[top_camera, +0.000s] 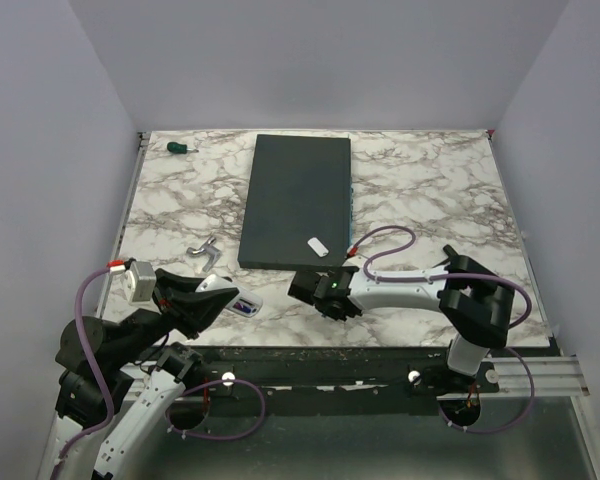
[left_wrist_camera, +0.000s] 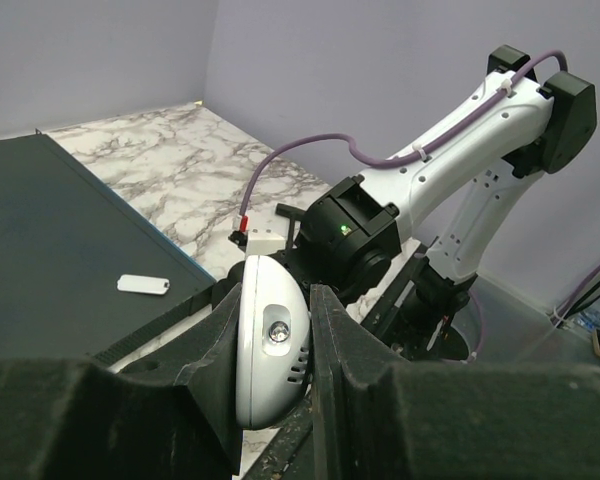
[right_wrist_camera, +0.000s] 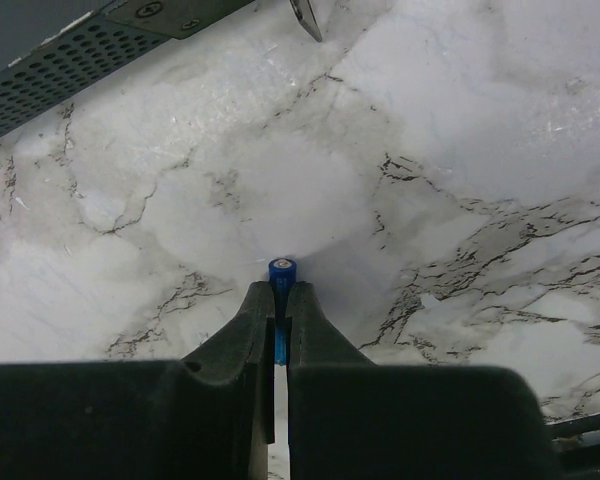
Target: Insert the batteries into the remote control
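My left gripper [top_camera: 210, 297] is shut on the white remote control [top_camera: 221, 285] and holds it edgewise near the table's front left. In the left wrist view the remote's rounded end [left_wrist_camera: 272, 345], with a small lens, sits between my fingers [left_wrist_camera: 330, 330]. My right gripper [top_camera: 325, 292] is near the front middle, shut and empty, with a blue battery [right_wrist_camera: 283, 270] whose end shows just past the fingertips [right_wrist_camera: 305, 300], above the marble. The small white and purple-blue part just right of the left gripper is the remote's open battery compartment.
A large dark grey slab [top_camera: 295, 200] lies in the middle, with a tiny white cover piece [top_camera: 317, 245] on its near end, also in the left wrist view [left_wrist_camera: 143, 285]. A green-handled screwdriver [top_camera: 182, 148] lies far left. A small grey tool [top_camera: 204, 250] lies left of the slab.
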Motion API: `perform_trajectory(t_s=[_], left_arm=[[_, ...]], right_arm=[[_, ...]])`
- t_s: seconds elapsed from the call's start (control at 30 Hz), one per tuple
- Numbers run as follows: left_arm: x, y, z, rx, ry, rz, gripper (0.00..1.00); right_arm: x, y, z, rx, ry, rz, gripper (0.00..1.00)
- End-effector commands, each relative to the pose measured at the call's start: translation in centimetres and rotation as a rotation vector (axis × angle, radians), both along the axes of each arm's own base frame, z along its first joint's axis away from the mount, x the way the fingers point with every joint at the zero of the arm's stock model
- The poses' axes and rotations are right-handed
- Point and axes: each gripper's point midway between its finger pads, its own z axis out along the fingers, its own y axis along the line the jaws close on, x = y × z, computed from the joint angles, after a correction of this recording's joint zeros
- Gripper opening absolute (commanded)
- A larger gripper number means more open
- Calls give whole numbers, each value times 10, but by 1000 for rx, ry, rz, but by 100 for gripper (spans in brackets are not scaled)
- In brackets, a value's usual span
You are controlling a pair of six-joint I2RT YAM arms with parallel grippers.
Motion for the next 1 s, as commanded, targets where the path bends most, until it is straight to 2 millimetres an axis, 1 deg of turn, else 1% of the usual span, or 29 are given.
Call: perform_trajectory(t_s=[0.0,0.13,0.2,0.33,0.37,0.4,0.5,0.53,0.63,0.7,0.83,0.9,0.97], left_arm=[[-3,4,9,-22,-21,16,0],[6,3,4,-27,25,38,0],[13,2,1,-29,56,53,0],[24,-1,-6,-49,114,69,0],[26,-3,-8,-55,124,65,0],[27,-5,-8,-65,136,57,0],[33,-13,-14,-94,186,31,0],[34,-17,-16,-108,208,17,0],[38,-28,-23,-155,280,-34,0],[40,-35,-28,-180,322,-65,0],[51,-43,-47,-212,407,-72,0],[58,-45,-58,-225,440,-60,0],[65,-43,-67,-212,457,-18,0]], right_arm=[[-6,-18,-11,-73,18,35,3],[3,-18,10,-40,-66,136,2],[6,-19,26,11,-129,189,1],[8,-17,68,148,-280,320,1],[9,-13,80,194,-325,356,1],[9,-13,91,222,-367,397,1],[9,-5,129,320,-516,502,1],[9,-5,139,330,-559,539,1],[8,-8,157,308,-642,625,1],[4,-5,167,291,-709,735,1],[-11,5,190,313,-871,946,1],[-11,2,201,319,-927,949,1],[-5,-5,204,300,-937,898,1]])
